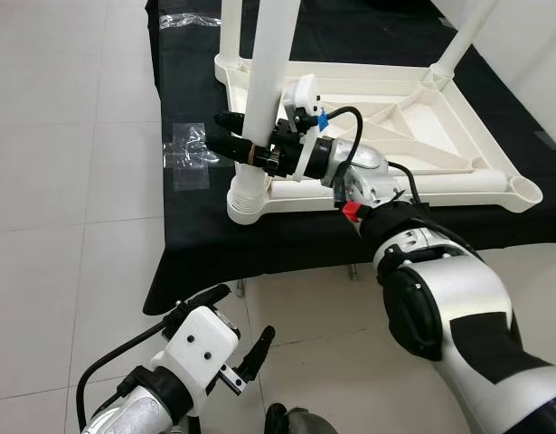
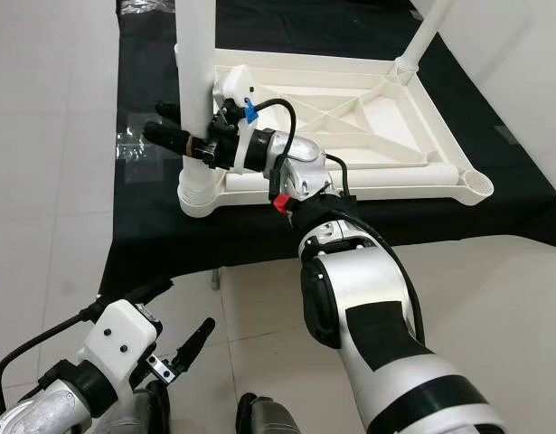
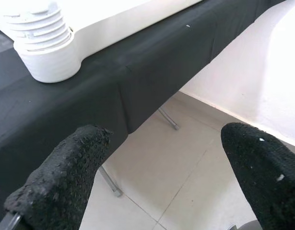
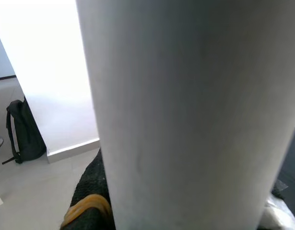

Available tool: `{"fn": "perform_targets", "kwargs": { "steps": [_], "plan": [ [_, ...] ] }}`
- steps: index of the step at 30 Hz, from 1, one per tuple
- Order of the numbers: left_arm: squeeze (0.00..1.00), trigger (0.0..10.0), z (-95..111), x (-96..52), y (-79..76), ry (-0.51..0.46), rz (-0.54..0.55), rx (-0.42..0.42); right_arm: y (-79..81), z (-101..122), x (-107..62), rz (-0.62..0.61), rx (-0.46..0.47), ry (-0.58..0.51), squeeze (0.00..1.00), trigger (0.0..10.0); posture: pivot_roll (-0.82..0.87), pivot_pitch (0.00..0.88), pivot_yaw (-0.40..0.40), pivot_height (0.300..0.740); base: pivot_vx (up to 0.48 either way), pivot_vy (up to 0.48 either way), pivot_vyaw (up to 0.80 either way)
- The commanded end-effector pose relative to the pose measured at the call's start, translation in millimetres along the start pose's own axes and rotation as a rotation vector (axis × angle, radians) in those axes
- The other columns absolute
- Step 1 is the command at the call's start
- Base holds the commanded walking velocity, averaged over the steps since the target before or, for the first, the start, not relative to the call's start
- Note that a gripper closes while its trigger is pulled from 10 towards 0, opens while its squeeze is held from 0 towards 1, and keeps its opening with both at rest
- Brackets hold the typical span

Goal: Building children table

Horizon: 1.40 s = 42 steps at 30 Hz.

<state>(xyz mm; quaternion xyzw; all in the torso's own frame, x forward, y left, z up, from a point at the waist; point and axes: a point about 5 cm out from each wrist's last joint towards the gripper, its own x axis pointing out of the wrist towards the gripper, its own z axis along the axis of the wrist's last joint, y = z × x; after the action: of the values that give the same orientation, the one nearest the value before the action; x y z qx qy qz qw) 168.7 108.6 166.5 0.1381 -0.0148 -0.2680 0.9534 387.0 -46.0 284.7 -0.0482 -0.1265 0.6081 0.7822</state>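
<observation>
A white children's table [image 1: 476, 176] lies upside down on a black-covered work table [image 1: 196, 244]. A white table leg [image 1: 268, 81] stands upright in the near-left corner socket [image 1: 248, 197]. My right gripper [image 1: 234, 143] is shut around this leg just above the socket, one black finger on each side. In the right wrist view the leg [image 4: 185, 115] is very close, with a fingertip [image 4: 89, 201] beside it. My left gripper [image 1: 240, 336] hangs at about table-top height in front of the work table, open and holding nothing. Its fingers [image 3: 65, 177] point to the right of the socket [image 3: 44, 43].
Two more legs stand at the back-left corner [image 1: 230, 27] and the far-right corner [image 1: 467, 36]. The near-right corner socket [image 1: 526, 192] holds no leg. Clear tape is stuck by the cloth's left edge. A black backpack [image 4: 25, 132] leans against a wall.
</observation>
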Motion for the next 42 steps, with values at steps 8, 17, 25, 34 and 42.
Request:
{"fn": "perform_targets", "kwargs": {
  "steps": [8, 17, 25, 34, 42],
  "plan": [
    [0.0, 10.0, -4.9, -3.1, -4.8, 0.03, -0.008, -0.011, 17.7, -28.8, 11.8, 0.055, -0.007, 0.105, 0.0, 0.0, 0.22, 0.319, -0.188, 0.74, 0.0, 0.0, 0.0],
    [0.0, 10.0, -6.9, -1.0, -6.4, 0.027, -0.011, -0.01, -2.8, -32.5, -1.8, -0.27, -0.022, 0.151, 0.0, 0.0, 0.19, 0.291, -0.178, 0.74, 0.0, 0.0, 0.0],
    [0.0, 10.0, -7.5, 2.1, -6.3, 0.021, -0.008, -0.002, -13.6, -36.4, -12.1, -0.467, -0.011, 0.178, 0.0, 0.0, 0.18, 0.259, -0.177, 0.74, 0.0, 0.0, 0.0],
    [0.0, 10.0, -9.9, 14.3, 2.5, 0.015, 0.024, 0.004, -25.0, -51.7, -27.3, -1.093, 0.101, 0.129, 0.0, 0.0, 0.17, 0.234, -0.178, 0.74, 0.0, 0.0, 0.0],
    [0.0, 10.0, -14.1, 19.1, 5.6, 0.017, 0.036, 0.003, -15.3, -72.9, -35.1, -1.434, 0.2, 0.146, 0.0, 0.0, 0.17, 0.224, -0.184, 0.74, 0.0, 0.0, 0.0]
  ]
}}
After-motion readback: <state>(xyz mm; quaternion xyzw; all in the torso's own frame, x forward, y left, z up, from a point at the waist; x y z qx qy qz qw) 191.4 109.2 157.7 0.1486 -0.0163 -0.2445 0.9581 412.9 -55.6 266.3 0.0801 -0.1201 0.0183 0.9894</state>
